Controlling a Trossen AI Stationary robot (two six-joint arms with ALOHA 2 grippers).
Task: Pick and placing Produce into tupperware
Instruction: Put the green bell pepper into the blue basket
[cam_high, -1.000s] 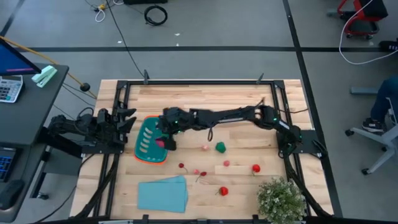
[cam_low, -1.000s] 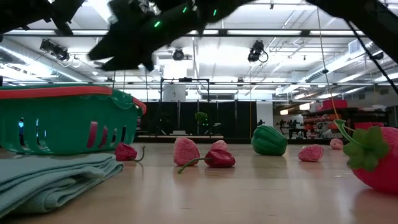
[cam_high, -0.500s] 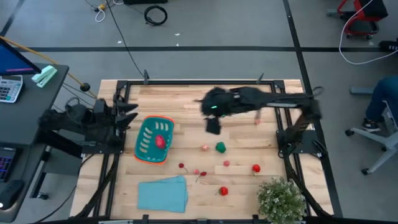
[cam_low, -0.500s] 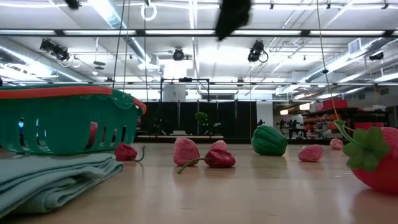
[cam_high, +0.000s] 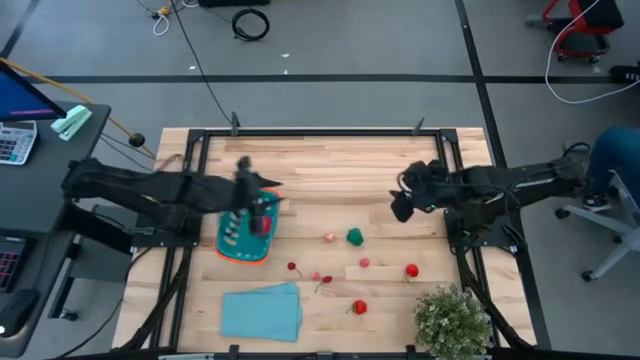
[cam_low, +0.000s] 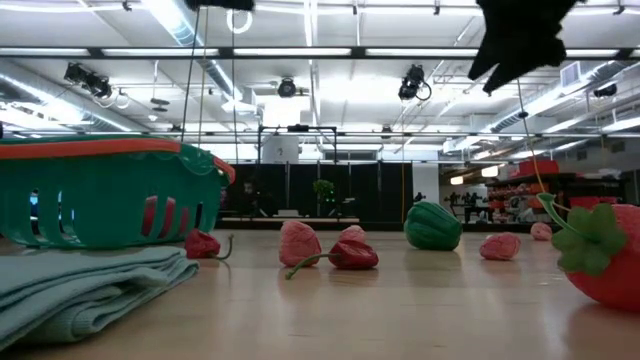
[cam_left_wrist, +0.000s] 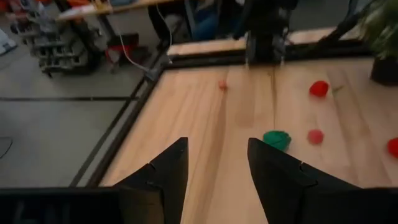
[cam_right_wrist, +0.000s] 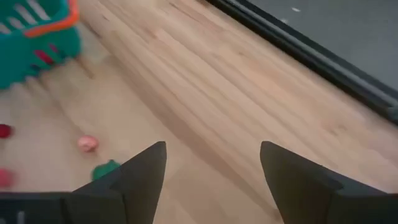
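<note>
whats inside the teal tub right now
One red produce piece shows in the tupperware. The left claw hangs over its far rim, hiding that part.

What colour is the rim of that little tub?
Orange, on the teal-green tub; the low view shows it best.

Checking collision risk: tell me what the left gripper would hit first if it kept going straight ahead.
Probably bare table: the open left gripper points across it, and the green toy sits just off that line, though depth is unclear.
</note>
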